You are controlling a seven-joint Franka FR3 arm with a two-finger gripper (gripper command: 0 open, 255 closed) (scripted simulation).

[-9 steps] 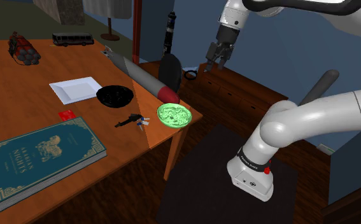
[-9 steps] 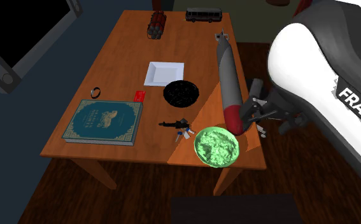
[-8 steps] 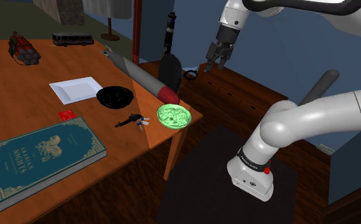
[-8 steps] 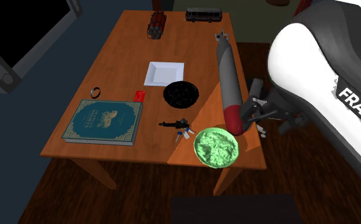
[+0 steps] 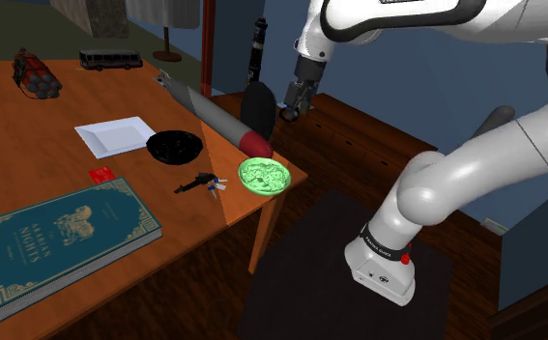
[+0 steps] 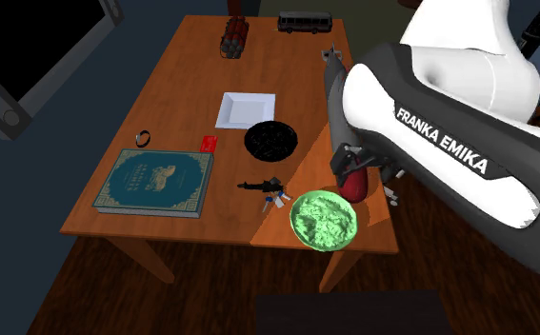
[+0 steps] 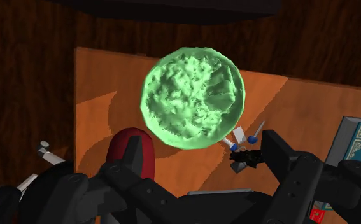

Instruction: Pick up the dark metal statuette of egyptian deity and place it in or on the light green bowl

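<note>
Black two-finger gripper (image 5: 292, 106) hangs with its jaws spread and nothing between them. In the wrist view the two fingers stand well apart, and the pale green, rough-surfaced round bowl (image 7: 191, 97) lies beyond them. I judge the task to be at its first step, the reach for the object, since nothing is picked up yet.

The bowl sits at the near corner of the orange-brown wooden table (image 5: 30, 164). It lies just beside the red nose of a long grey torpedo-shaped model (image 5: 214, 116), and a small bunch of keys (image 5: 204, 182) lies at its nine o'clock in the shoulder view. In that view the gripper hovers at about one o'clock from the bowl, past the table's edge and well above it.

What I take for the dark slender statuette is at nine o'clock from the bowl and about eight o'clock from the gripper in the shoulder view. I cannot tell what it rests on.

The next move probably calls for carrying the spread gripper toward eight o'clock. It would then set its fingers on either side of the narrow body and close around the middle. Not knowing its support, I cannot say whether it could topple, and the keys and the bowl are close by. From there the way to the bowl runs toward three o'clock.
</note>
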